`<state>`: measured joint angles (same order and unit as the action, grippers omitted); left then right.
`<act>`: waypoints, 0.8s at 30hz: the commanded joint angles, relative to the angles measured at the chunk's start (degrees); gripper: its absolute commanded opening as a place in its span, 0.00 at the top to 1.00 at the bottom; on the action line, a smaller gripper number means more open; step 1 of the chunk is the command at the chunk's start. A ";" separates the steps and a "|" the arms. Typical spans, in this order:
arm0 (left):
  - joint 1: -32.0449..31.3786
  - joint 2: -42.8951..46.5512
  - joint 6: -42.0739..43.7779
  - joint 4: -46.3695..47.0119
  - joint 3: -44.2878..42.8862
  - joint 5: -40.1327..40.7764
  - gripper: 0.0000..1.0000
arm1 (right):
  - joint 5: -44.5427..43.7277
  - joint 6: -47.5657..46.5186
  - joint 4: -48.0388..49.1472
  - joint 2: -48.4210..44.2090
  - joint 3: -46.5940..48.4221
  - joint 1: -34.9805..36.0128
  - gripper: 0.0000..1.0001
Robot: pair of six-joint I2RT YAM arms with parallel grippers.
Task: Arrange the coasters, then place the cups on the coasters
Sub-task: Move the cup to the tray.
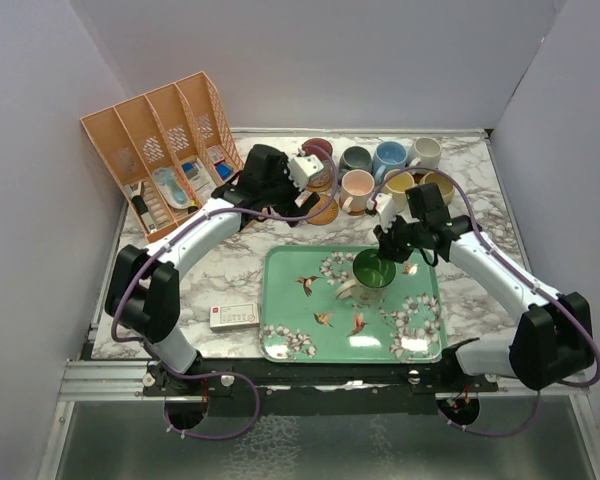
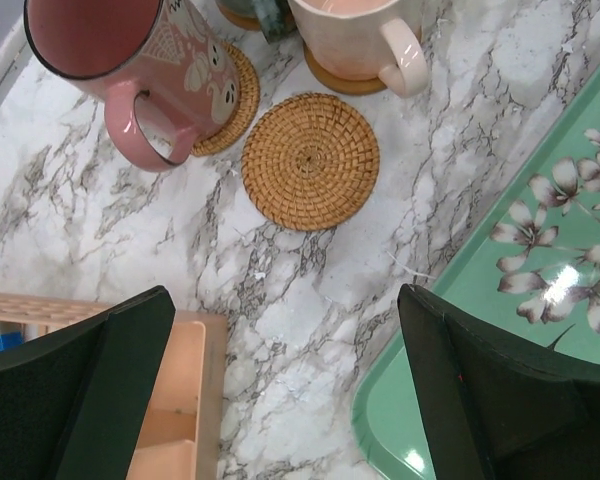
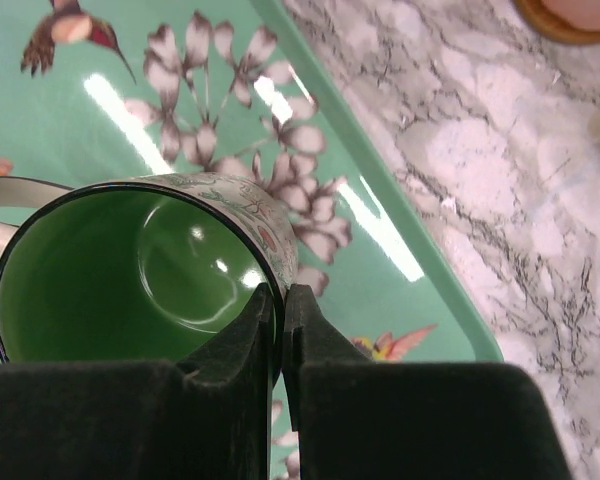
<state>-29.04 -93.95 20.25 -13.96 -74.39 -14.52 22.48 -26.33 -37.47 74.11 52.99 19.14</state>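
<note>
I am holding my left gripper (image 2: 285, 297) spread wide, while my right gripper (image 3: 279, 292) is pinching the green cup (image 3: 110, 270) by its rim.

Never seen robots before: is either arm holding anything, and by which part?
Right gripper pinches the glossy green ceramic mug by its rim, one finger inside, one outside. Left gripper is open, holding nothing.

The top camera looked down from high at the near edge, taking in the whole counter (image 1: 230, 275). Both wrist cameras faced downward, close: left above a woven coaster (image 2: 310, 160), right at the green cup (image 3: 130, 260). All three showed the tray (image 1: 285, 320).
</note>
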 commanded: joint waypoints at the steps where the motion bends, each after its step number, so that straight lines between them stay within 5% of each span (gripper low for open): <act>1: 0.91 3.36 -3.04 0.69 3.03 -1.39 0.01 | 0.96 8.99 10.66 2.45 4.36 1.43 0.99; 10: 0.87 6.89 -3.26 -1.08 7.63 -9.70 0.02 | 0.60 12.35 14.84 4.44 3.16 2.13 0.98; 24: -5.76 7.28 3.98 -6.93 11.01 -18.17 0.04 | 2.49 10.55 14.02 1.62 2.68 2.13 0.66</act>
<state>-32.62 -87.18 20.91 -19.14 -63.86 -28.34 23.90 -15.25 -25.26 77.82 55.13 20.95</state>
